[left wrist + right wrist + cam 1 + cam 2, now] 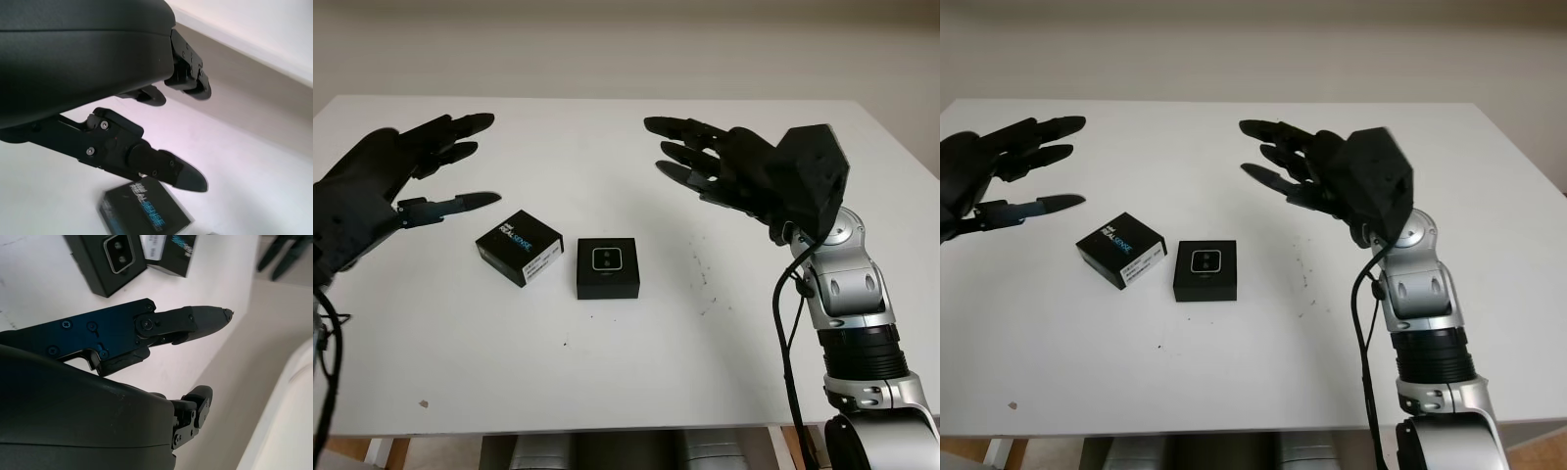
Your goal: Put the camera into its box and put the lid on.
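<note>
A black open box [607, 268] lies at the table's middle with the small grey camera [608, 258] seated inside it, lenses up. Just left of the box lies the black lid [519, 247], printed with blue and white lettering, turned at an angle. My left hand [421, 166] hovers open above the table, to the left of and behind the lid. My right hand [695, 157] hovers open to the right of and behind the box. The right wrist view looks past a finger [195, 320] at the box [105, 259] and lid [173, 252]; the lid [144, 213] also appears in the left wrist view.
The white table [636, 372] carries a few small dark specks [705, 279] right of the box. Its front edge runs near the bottom, and its right edge [901, 147] slants behind my right arm. A pale wall stands beyond the far edge.
</note>
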You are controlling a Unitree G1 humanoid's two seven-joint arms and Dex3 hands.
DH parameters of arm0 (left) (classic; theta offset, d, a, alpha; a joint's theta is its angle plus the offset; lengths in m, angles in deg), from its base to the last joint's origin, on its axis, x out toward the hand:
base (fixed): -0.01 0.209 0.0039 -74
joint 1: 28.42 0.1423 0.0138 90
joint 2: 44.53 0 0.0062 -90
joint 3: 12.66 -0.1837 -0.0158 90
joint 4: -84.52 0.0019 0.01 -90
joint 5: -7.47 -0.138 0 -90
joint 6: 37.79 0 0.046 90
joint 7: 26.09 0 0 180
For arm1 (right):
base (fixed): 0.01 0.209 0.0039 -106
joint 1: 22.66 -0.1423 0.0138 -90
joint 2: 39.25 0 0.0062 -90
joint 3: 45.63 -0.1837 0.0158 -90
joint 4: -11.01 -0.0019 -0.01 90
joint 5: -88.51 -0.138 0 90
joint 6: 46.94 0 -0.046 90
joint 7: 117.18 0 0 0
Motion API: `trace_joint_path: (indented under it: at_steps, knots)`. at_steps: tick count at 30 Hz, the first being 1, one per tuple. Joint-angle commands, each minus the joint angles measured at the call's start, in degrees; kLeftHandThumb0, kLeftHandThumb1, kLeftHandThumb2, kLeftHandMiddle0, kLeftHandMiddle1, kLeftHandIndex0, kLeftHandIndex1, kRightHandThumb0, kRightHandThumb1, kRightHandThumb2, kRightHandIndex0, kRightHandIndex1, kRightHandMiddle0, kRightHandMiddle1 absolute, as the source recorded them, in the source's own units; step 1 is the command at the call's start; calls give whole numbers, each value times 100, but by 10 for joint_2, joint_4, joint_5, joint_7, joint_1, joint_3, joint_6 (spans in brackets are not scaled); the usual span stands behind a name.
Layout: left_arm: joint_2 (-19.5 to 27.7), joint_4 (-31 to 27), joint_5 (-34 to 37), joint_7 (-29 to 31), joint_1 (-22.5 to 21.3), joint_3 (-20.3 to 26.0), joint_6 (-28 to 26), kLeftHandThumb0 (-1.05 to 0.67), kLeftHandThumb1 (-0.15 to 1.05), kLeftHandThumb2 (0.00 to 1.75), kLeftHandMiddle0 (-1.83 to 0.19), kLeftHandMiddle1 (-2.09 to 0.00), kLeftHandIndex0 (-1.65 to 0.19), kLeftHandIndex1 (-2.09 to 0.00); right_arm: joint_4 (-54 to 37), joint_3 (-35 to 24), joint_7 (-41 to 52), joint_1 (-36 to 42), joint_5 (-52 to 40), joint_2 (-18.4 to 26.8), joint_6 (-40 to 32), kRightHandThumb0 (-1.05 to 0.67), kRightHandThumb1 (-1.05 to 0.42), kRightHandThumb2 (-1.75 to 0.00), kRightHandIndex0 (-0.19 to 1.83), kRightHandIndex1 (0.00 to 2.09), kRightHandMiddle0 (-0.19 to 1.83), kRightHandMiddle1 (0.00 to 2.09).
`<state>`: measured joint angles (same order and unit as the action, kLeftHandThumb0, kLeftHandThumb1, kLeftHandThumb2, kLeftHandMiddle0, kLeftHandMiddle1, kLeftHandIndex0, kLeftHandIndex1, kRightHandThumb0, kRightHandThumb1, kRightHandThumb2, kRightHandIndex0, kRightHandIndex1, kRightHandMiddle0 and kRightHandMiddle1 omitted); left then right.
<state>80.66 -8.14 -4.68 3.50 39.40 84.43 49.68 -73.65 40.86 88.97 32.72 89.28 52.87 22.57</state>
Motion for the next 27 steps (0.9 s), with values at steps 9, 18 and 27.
trace_joint_path:
  at_steps: [9,18,27]
  knots:
    - [72,50,-115,94,-88,-107,102,-57,82,4,-11,-1,-16,-12,40,-45,-4,-23,-74,21,7,-72,-93,-5,7,3,-3,27]
    - [63,143,-205,74,-147,-170,224,-61,79,5,-8,-3,-9,-5,44,-42,-12,-20,-76,37,17,-74,-92,-5,3,3,1,13]
    - [44,203,-278,24,-186,-218,296,-62,80,6,-7,-5,-6,-5,35,-35,-27,-14,-74,37,5,-73,-92,-6,3,4,4,10]
